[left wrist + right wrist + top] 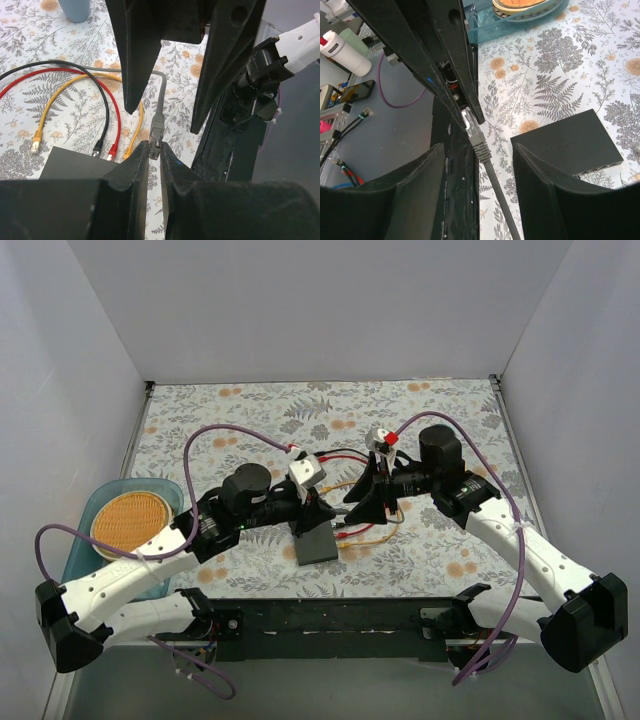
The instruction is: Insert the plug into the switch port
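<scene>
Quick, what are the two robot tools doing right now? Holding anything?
Left tool: closed, pinching the grey plug.
Right tool: open around the grey cable, not gripping it.

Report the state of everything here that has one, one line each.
left gripper, shut on the grey plug
right gripper, open, jaws either side of the grey cable
grey plug, unplugged, held beside the switch box
switch box, lying flat
black cable, end at the box, apparently plugged in
red cable, likewise
yellow cable, one end at the box, other end loose
</scene>
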`<state>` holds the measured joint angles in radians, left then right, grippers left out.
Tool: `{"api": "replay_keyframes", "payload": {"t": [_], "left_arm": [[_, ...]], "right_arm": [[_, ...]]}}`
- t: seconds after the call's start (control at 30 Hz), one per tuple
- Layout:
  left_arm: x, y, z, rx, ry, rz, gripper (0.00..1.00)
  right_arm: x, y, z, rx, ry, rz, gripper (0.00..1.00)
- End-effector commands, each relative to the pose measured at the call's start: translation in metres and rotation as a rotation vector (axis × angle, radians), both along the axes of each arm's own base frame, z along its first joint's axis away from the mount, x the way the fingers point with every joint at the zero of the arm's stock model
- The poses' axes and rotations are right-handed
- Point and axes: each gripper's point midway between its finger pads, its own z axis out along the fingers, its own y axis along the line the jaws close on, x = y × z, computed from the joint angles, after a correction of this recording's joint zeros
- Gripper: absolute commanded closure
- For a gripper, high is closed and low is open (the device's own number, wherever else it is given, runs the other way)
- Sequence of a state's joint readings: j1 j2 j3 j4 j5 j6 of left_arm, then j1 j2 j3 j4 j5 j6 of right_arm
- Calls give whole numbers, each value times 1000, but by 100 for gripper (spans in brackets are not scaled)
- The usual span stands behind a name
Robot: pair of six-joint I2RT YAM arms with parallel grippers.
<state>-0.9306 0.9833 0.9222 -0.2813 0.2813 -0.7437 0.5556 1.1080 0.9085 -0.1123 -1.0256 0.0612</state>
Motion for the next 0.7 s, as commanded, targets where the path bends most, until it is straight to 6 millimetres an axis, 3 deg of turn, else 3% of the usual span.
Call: {"api": "replay_keyframes", "payload": {"t": [0.0, 0.1, 0.23, 0.37, 0.47, 0.53, 0.57, 0.67], "left_arm": [[-3, -6, 9, -38, -14, -41, 100], [-3, -10, 12, -53, -8, -49, 100], [-6, -13, 21, -87, -14, -70, 100], [-8, -13, 25, -101, -12, -73, 100], [-8, -13, 31, -125, -16, -67, 100], [-2, -12, 34, -140, -13, -26, 100], [2, -11, 34, -141, -7, 4, 93], [30, 0, 40, -174, 49, 217, 29]], "right_arm": [[-1, 2, 17, 49, -30, 29, 43], [0, 3, 15, 42, -20, 26, 51], [2, 2, 10, 17, -22, 12, 53], [3, 0, 10, 8, -32, 3, 68], [4, 0, 9, -9, -33, -11, 96], [11, -2, 8, -34, -51, -66, 99], [12, -2, 9, -43, -64, -89, 99], [22, -8, 10, -70, -113, -193, 99]]}}
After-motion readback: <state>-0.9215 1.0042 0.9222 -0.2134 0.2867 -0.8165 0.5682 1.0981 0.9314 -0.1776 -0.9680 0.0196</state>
